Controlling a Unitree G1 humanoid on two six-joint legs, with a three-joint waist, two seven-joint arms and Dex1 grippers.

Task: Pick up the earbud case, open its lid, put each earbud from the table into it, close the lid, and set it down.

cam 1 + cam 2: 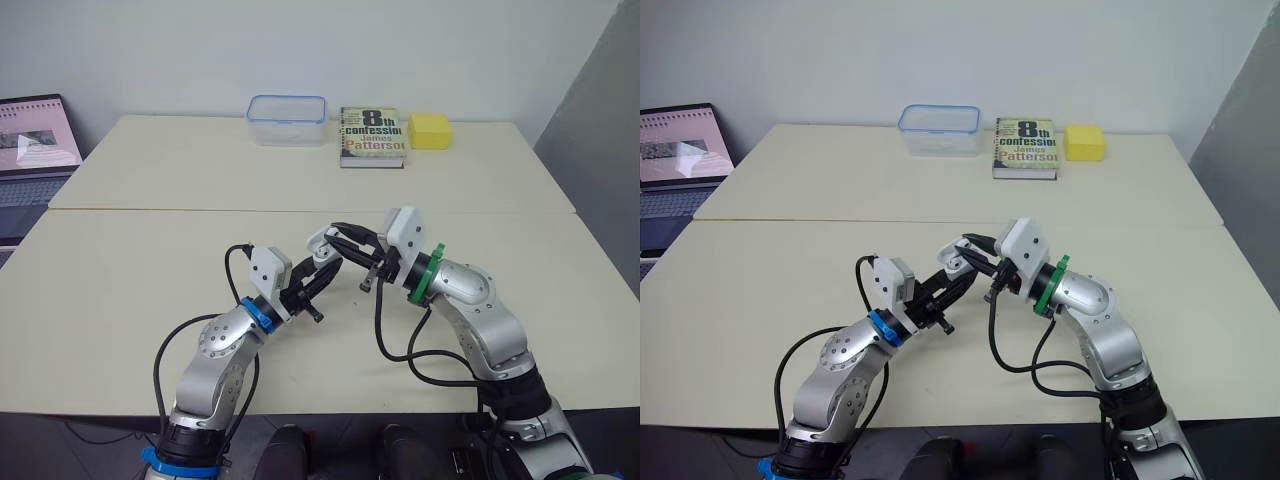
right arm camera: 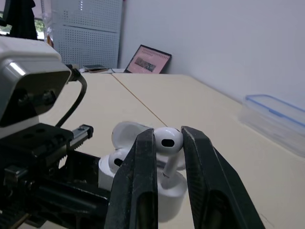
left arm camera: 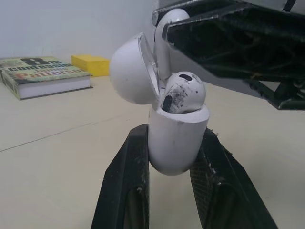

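My left gripper (image 1: 318,272) is shut on the body of the white earbud case (image 3: 175,140), holding it upright above the table. The lid (image 3: 131,71) is swung open. One white earbud (image 3: 184,92) sits in the case. My right gripper (image 2: 167,137) is shut on a second earbud (image 2: 168,140) directly over the open case (image 2: 164,191), its stem pointing down into the case mouth. The two grippers meet over the middle of the near table (image 1: 120,300), with the right gripper (image 1: 347,240) just above the case (image 1: 321,243).
At the back of the far table stand a clear box with a blue rim (image 1: 287,119), a paperback book (image 1: 372,136) and a yellow block (image 1: 429,130). An open laptop (image 1: 35,150) is at the far left. A seam (image 1: 200,210) divides the two tables.
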